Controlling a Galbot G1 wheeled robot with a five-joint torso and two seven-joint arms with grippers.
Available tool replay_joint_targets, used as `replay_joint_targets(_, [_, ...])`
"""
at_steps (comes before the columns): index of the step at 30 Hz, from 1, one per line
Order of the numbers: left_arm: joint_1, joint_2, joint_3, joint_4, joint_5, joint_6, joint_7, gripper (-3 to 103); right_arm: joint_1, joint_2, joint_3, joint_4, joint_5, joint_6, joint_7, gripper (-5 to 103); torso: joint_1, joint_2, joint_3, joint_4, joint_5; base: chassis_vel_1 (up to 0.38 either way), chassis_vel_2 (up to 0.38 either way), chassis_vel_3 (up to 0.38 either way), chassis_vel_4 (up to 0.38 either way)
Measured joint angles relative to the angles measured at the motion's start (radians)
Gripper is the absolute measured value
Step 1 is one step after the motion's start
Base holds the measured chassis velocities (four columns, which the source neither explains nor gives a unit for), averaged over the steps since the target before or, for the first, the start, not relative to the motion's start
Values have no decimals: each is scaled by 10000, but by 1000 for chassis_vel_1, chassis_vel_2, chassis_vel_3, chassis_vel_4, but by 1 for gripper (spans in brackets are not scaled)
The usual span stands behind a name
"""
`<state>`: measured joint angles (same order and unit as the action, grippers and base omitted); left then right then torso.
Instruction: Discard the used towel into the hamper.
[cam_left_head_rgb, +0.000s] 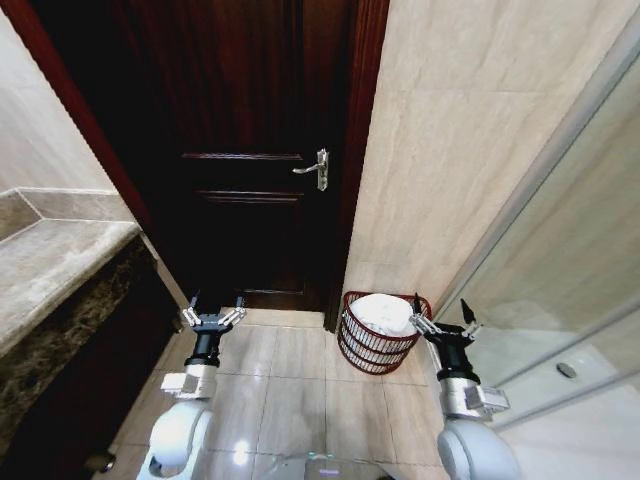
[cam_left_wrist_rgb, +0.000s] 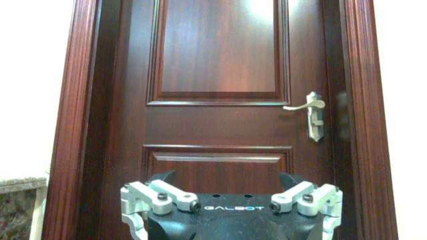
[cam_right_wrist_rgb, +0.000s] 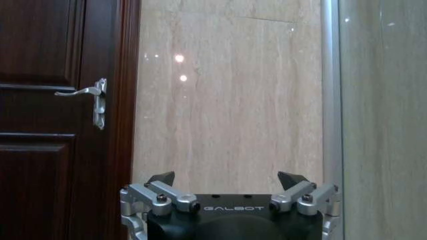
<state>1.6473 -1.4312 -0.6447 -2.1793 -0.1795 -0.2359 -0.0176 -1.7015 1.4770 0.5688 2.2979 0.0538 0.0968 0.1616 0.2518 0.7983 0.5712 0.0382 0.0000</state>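
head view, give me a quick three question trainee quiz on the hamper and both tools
1. True or false: the hamper already holds a white towel.
2. Which tool is nearer the hamper? A) left tool B) right tool
3. Fill in: both tools are open and hold ____.

Key: 1 true. 2 B; the right tool is just beside the hamper's rim, and the left tool is over the floor tiles in front of the door. 3 nothing.
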Motion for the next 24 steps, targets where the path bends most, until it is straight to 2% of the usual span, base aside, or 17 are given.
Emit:
replay_joint_targets(8, [13, 4, -12, -59, 18, 235, -188, 100, 26, -2, -20, -8, -55, 0, -21, 100, 117, 279, 164, 0, 0, 0, 0, 0, 0])
replay_joint_targets(18, [-198, -244, 429, -121, 411, 935, -432, 100, 296, 75, 240, -587, -379, 129, -233, 100, 265, 616, 355, 0, 1, 0, 0, 0, 0])
replay_joint_targets(24, [-196, -162, 329, -174, 360, 994, -468, 100, 354, 195, 217, -581, -441, 134, -233, 100, 322, 748, 430, 0, 0, 0, 0, 0, 0])
